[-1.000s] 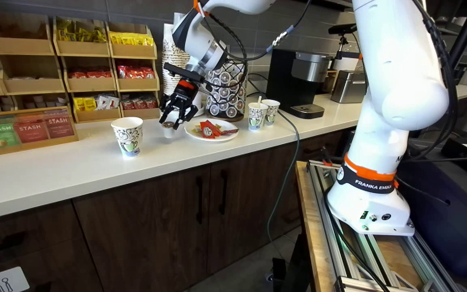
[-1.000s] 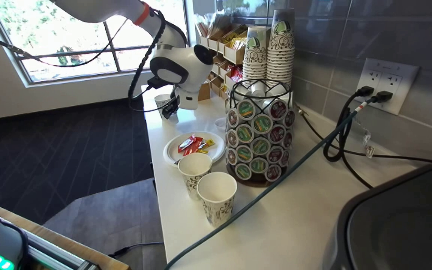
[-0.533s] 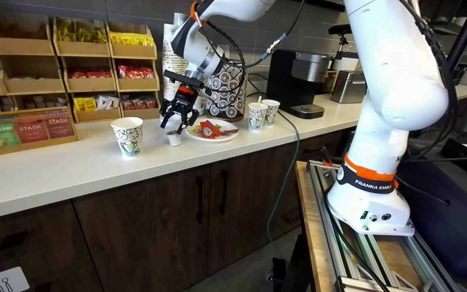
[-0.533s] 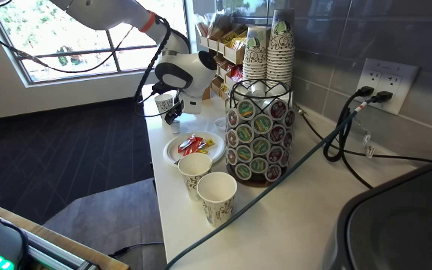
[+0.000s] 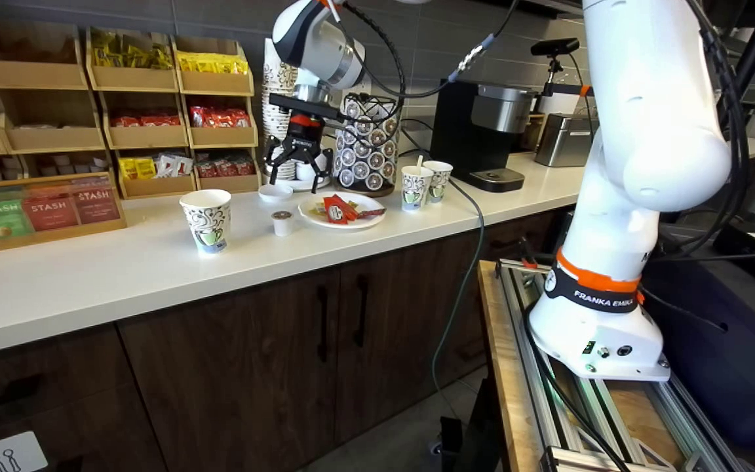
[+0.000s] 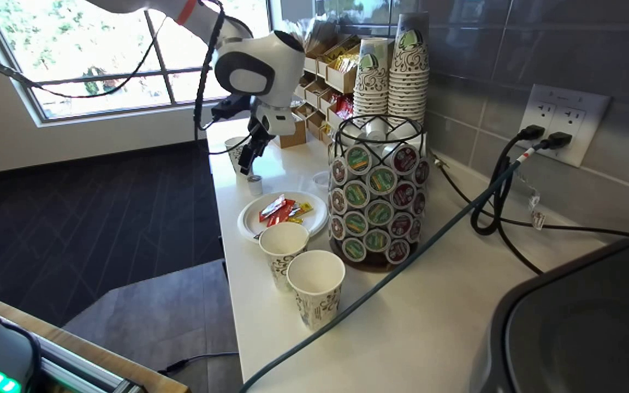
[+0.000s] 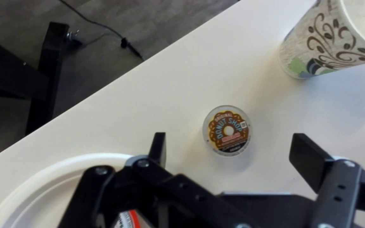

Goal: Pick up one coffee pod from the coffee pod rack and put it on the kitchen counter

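coffee pod (image 5: 282, 223), upright, set on kitchen counter (image 5: 154, 269); placing step judged complete.
in an exterior view it is placed between paper cup (image 5: 207, 221), left, and white plate (image 5: 339, 225), right, with coffee pod rack (image 5: 366, 145) farther back; gripper (image 5: 294, 185) is held higher, jaws parted, nothing grasped; upward clearance, pod undisturbed, is judged to be called for.

In an exterior view you look down across the kitchen counter (image 5: 154, 275) from well in front; in an exterior view, along it toward the window (image 6: 101, 49). Your wrist view aims down, close, on the coffee pod (image 7: 227, 130) all three share.
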Robot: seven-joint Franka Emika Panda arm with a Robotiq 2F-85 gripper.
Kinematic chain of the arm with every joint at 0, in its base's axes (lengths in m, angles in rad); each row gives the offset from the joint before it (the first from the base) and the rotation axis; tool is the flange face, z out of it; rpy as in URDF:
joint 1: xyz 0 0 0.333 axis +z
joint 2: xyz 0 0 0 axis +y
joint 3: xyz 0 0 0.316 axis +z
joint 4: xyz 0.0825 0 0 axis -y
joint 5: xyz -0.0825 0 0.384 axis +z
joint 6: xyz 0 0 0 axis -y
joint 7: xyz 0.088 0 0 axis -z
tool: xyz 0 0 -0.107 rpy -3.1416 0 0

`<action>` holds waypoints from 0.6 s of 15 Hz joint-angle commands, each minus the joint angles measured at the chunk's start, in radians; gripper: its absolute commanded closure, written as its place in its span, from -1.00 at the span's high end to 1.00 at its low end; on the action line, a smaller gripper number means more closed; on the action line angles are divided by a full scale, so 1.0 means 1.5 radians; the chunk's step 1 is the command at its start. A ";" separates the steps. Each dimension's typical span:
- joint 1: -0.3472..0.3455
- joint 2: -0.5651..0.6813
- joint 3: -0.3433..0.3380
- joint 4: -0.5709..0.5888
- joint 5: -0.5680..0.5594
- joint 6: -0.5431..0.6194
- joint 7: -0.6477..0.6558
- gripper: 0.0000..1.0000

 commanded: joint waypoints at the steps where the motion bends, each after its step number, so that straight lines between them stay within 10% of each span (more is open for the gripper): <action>1: 0.045 -0.158 -0.015 -0.146 -0.156 0.054 0.025 1.00; 9: 0.020 -0.465 0.041 -0.339 -0.429 0.106 -0.018 1.00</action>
